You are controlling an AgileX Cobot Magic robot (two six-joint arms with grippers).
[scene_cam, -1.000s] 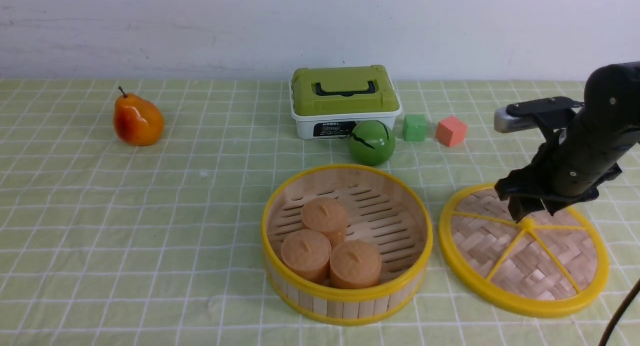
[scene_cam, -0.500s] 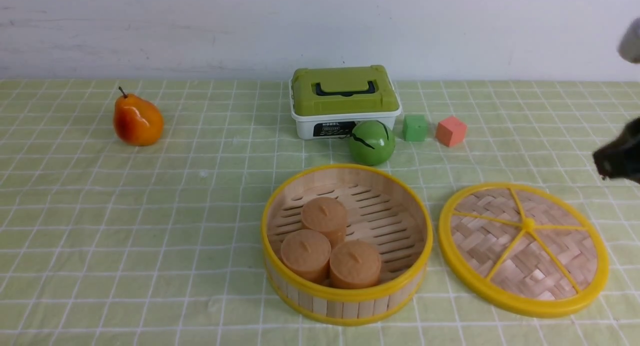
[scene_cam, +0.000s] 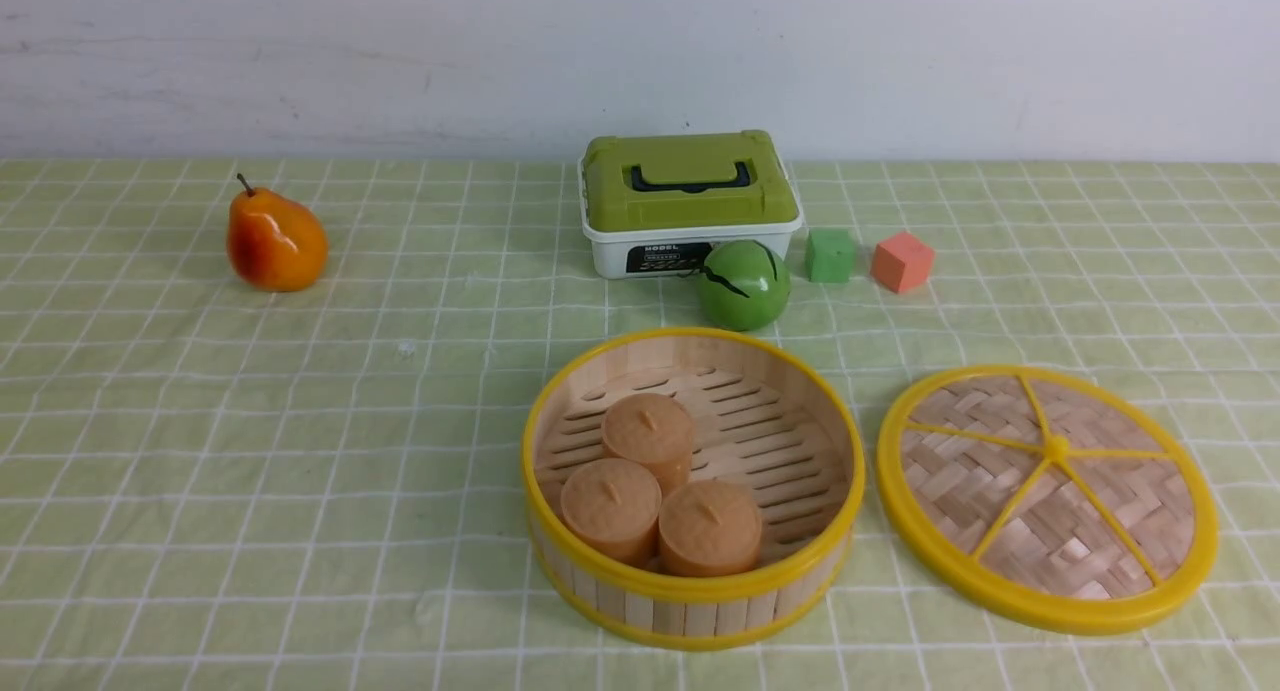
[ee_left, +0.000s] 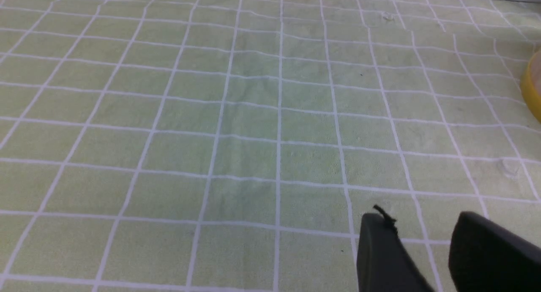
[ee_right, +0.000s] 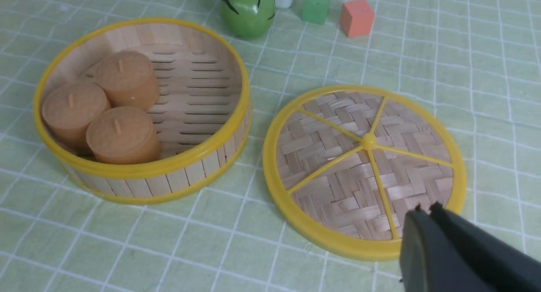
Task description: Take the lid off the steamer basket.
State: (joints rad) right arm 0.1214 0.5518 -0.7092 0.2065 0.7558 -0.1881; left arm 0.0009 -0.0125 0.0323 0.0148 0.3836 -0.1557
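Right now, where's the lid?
Front view, robot's right: the lid lies flat just right of the open basket, with a small gap between them.

Green-check table [scene_cam: 300,421] w/ steamer basket [scene_cam: 690,611], lid [scene_cam: 960,476], pear [scene_cam: 276,243], box [scene_cam: 690,199], ball [scene_cam: 743,287], green cube [scene_cam: 831,255], orange cube [scene_cam: 901,262].

Orange pear [scene_cam: 276,241] far left; white box [scene_cam: 690,206] with green lid rear centre; green ball [scene_cam: 743,285] just before it; green cube [scene_cam: 831,255], salmon cube [scene_cam: 902,261] rightward.
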